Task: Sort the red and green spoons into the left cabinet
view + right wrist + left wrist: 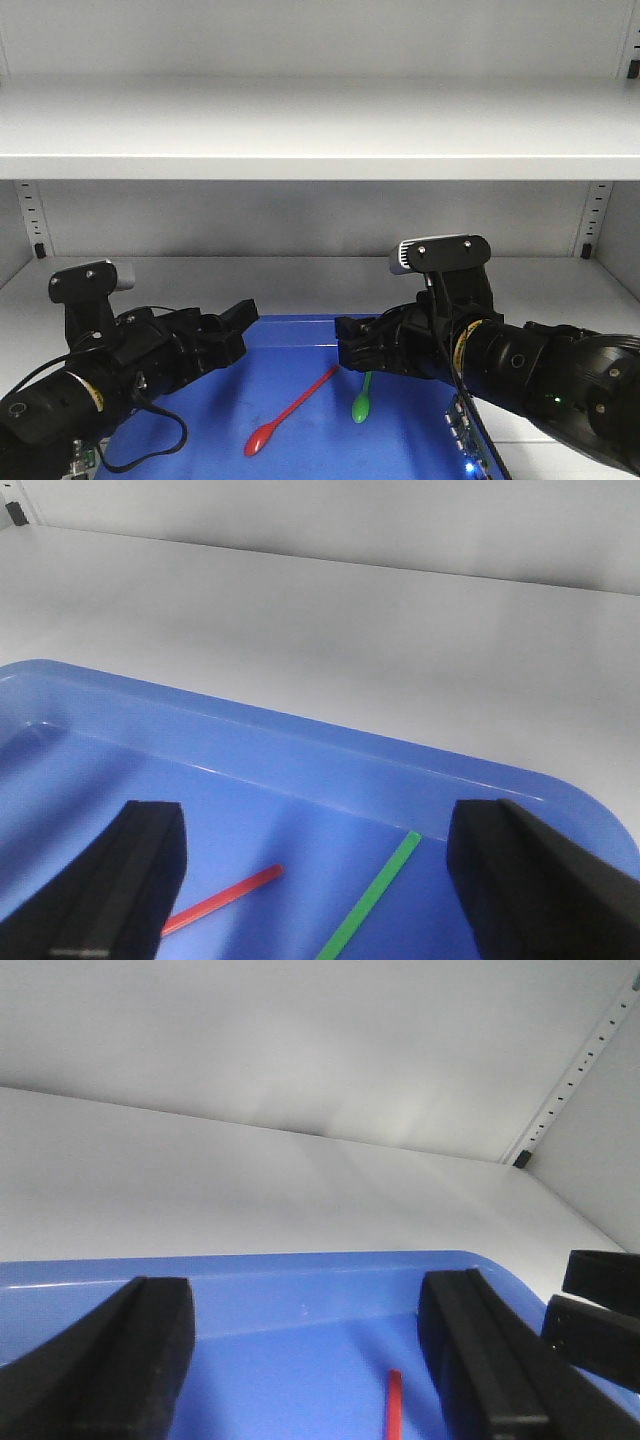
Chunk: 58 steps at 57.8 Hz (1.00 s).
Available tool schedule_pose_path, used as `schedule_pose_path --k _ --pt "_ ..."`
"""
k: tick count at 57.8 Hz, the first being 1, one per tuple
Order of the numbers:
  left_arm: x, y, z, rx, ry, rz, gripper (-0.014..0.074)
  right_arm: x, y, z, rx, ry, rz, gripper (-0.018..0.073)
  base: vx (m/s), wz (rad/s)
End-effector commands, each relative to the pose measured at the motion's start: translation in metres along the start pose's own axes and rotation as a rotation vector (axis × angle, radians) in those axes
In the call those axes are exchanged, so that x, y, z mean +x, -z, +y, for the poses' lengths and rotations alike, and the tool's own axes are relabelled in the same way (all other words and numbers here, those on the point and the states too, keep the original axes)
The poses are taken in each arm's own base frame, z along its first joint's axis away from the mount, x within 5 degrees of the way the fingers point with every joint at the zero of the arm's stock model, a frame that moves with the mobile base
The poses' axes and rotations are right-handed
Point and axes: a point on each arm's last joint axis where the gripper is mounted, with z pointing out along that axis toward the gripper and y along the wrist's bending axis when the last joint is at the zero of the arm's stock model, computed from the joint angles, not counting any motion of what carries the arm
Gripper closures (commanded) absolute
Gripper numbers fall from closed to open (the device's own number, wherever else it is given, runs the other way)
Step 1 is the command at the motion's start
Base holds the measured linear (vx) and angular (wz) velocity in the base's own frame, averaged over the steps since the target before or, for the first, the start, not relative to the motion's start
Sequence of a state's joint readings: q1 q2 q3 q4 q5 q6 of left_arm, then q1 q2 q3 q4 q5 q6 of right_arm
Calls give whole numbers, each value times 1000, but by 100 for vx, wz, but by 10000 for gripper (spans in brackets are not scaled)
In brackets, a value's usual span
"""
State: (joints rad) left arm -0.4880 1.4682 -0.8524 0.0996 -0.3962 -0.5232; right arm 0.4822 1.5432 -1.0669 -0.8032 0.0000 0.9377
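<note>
Above the blue tray (300,440), both hands hover with fingers spread, level.

Evenly lit pale grey shelves (300,130) with perforated rails (597,215) behind.

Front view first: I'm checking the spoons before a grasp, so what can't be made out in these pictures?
- Green spoon: front view, handle top hidden behind the right pincer.
- Red spoon: left wrist view shows only the handle tip; the bottom edge cuts off the rest.
- Both spoon bowls: right wrist view, cut off below the frame.
- Tray: front view, near edge cut off.
</note>
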Motion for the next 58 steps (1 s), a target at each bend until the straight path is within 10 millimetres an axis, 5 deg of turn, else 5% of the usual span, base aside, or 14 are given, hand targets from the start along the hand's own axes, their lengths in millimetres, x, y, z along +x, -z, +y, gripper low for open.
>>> schedule_pose_path --k 1,24,32,39,46,54,58 --pt "-25 6 -12 65 17 -133 24 -25 13 6 -50 15 -105 -22 0 0" --pt "-24 6 -10 59 17 -130 33 -25 13 6 -50 14 -104 -22 0 0" --pt "-30 20 -15 29 -63 -84 72 -25 13 6 -50 14 -105 -22 0 0" --pt "-43 50 -20 -24 -129 -9 156 -25 13 6 -50 14 -105 -22 0 0" --pt "-50 88 -21 -60 -271 44 345 -25 13 6 -50 14 -105 -22 0 0" --pt "-33 135 -4 -80 -300 -81 608 -25 13 6 -50 14 -104 -22 0 0" --pt "-17 160 9 -106 -308 -183 605 -25 13 6 -50 14 -104 -22 0 0"
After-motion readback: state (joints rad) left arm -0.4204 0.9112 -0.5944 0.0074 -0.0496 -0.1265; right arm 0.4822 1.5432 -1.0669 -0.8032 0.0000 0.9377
